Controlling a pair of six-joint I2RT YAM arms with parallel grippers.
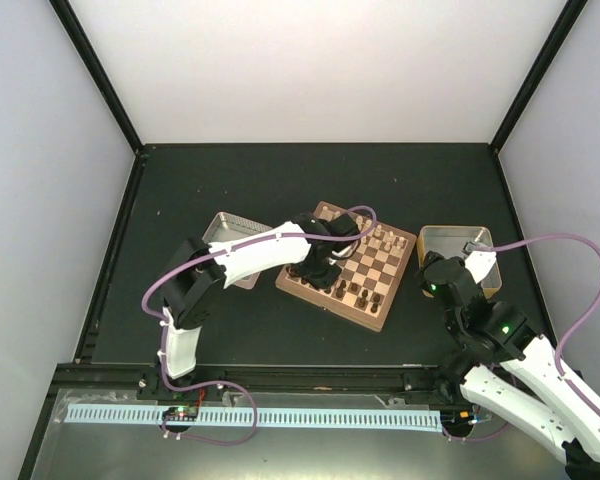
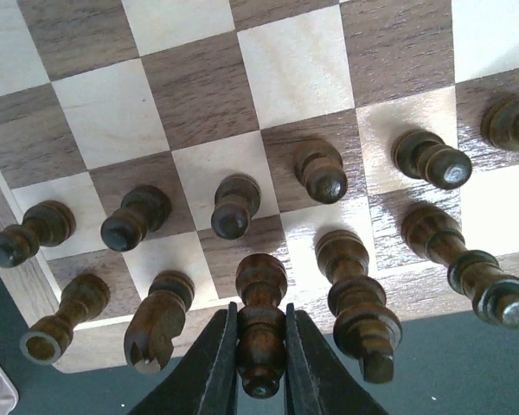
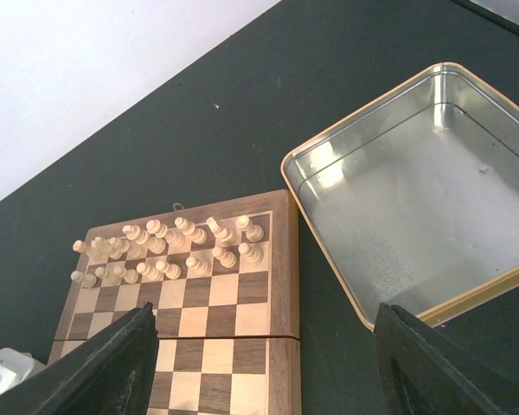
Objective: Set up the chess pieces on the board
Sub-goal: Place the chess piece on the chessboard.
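Two shallow metal trays lie on the dark table, one on each side of the single board. The left tray (image 1: 220,228) sits left of the table's middle, partly under the left arm. The board (image 1: 378,262) lies near the table's middle, turned at an angle.

At the board's near-left corner the left gripper (image 2: 259,322) has its two fingers (image 2: 212,363) pinched tight on one dark chessman (image 2: 259,281). That piece stands in the row beside the rim, on the third square from the corner. The left wrist view shows eleven dark chessmen (image 2: 233,206) in all. Five are in the row along the rim, the gripped one among them, and six pawns stand in the row behind, each on its own square.

Along the opposite edge stand two rows of cream-white chessmen (image 3: 193,262), too crowded to count surely.

Just past the board's right edge lies the right tray (image 3: 329,147). The right gripper (image 3: 268,346) hangs by it, fingers spread wide, holding nothing.
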